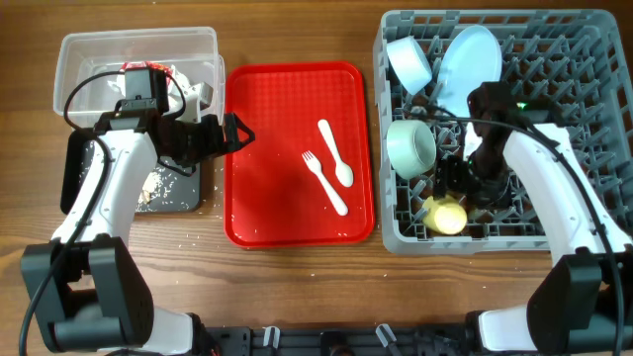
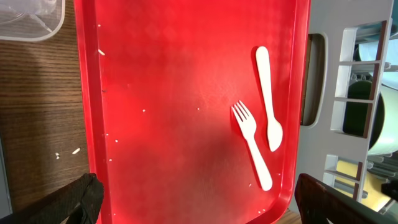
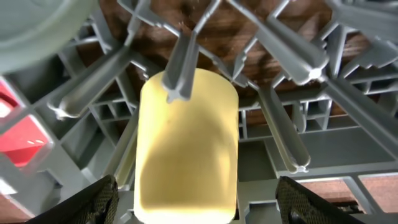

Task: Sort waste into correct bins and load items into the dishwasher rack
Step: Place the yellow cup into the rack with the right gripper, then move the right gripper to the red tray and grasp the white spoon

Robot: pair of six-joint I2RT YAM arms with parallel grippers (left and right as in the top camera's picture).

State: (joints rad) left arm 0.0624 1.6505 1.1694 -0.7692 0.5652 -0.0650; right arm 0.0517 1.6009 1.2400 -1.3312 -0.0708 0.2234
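White plastic cutlery is what's left to deal with, by the look of it. The white plastic fork (image 2: 252, 146) and white plastic spoon (image 2: 267, 99) lie side by side, just apart, on the right half of the flat red plastic tray (image 1: 267, 198) in the middle of the counter.

Everything else for washing sits in the big grey pegged plastic dishwasher rack (image 1: 584, 198) at the counter's right edge. The pale blue round plate (image 1: 468, 61) stands in the far rows with one pale blue-white bowl (image 1: 408, 61) beside it. The other bowl (image 1: 410, 148) is closer to the near edge. The small yellow cup (image 3: 186, 155) looks to be lying on its side among the pegs by the rack's near-left corner.

Right pincer (image 1: 457, 188) hangs right over that cup with its fingers spread and not gripping it, so I'd call the cup placed. Left pincer (image 1: 237, 132) is spread wide too, empty, hovering at the red tray's left rim. The clear rectangular plastic tub (image 1: 79, 59) sits at the far-left corner. Nearer the near edge is the shallow black tray (image 1: 183, 193) with pale crumbs (image 1: 158, 183), mostly under the arm.

My read: waste looks sorted, dishes nearly loaded, cutlery step next. Whichever arm goes needs to drop over the fork or spoon, set its fingers across the thin handle and pinch low against the tray. It's flat, slippery plastic, so it could easily skate away.
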